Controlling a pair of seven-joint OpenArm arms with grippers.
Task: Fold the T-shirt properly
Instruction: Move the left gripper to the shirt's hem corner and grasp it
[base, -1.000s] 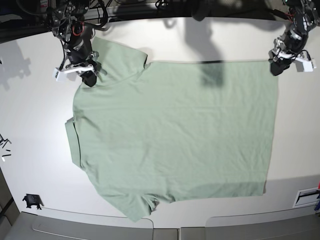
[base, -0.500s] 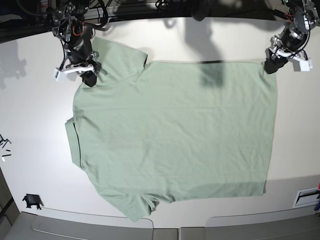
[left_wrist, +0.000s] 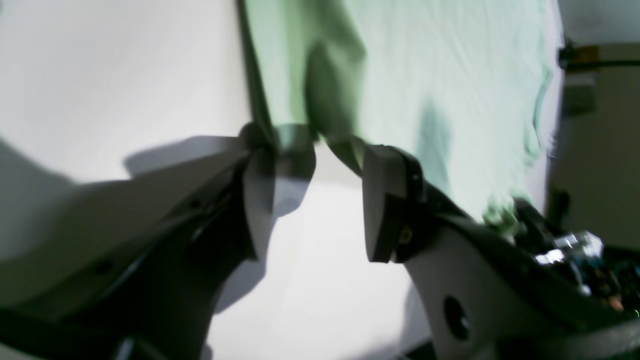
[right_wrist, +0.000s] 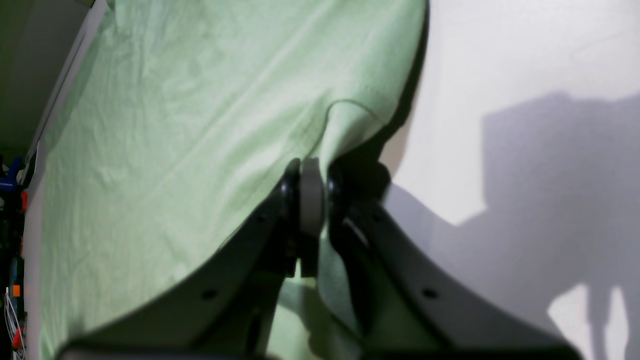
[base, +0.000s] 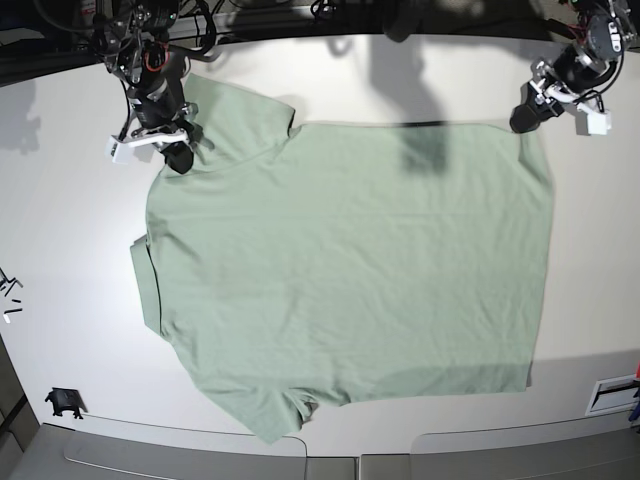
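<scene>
The pale green T-shirt (base: 350, 260) lies spread flat on the white table (base: 60, 200), collar side to the left and hem to the right. My right gripper (base: 176, 152) is shut on the shirt's fabric at the far shoulder, by the upper sleeve; the right wrist view shows the jaws (right_wrist: 312, 195) pinched on a raised fold of the shirt (right_wrist: 175, 150). My left gripper (base: 524, 118) is at the far hem corner. In the left wrist view it (left_wrist: 320, 155) is open, with the shirt's corner (left_wrist: 295, 135) lying between the fingertips (left_wrist: 382, 200).
Cables and arm bases crowd the table's far edge (base: 300, 20). A small black part (base: 65, 402) lies at the front left, a white card (base: 612, 394) at the front right, and small clips (base: 8, 290) at the left edge.
My left gripper has moved left and slightly away, and the shirt's far hem corner has shifted left with it. The right gripper and the shirt's shoulder have not moved.
</scene>
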